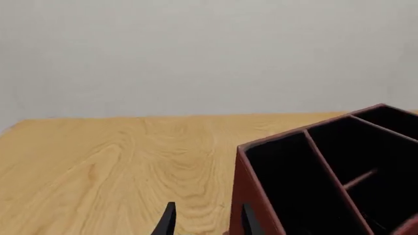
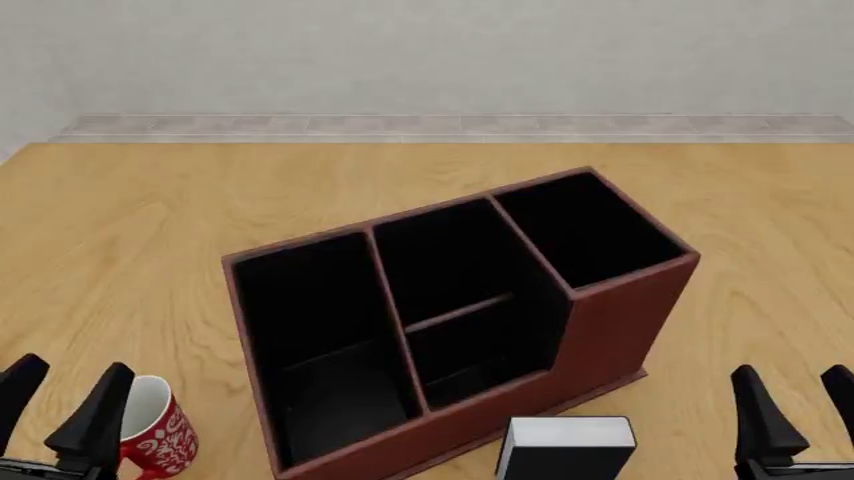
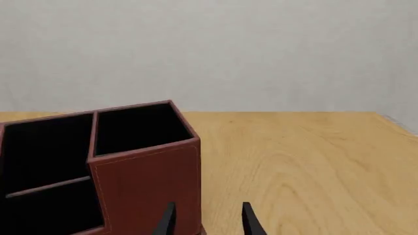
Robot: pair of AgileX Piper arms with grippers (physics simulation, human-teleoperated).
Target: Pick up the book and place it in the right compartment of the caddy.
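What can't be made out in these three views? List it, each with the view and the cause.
- Black-covered book with white page block: front view's bottom edge cuts it off; neither wrist view shows it.
- Red patterned mug: partly behind the left claw and cut off by the edge.
- Floors of the reddish-brown three-cell caddy: black lining swallows detail in every view.
- Right claw: only finger tips show.

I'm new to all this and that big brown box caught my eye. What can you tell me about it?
The caddy is a large reddish-brown, leather-looking box standing upright and skewed on the wooden table. Black-lined inside, it has three open compartments: a long left one, a middle one crossed by a bar, and a small square right one. All look empty. The front wall steps down leftward.
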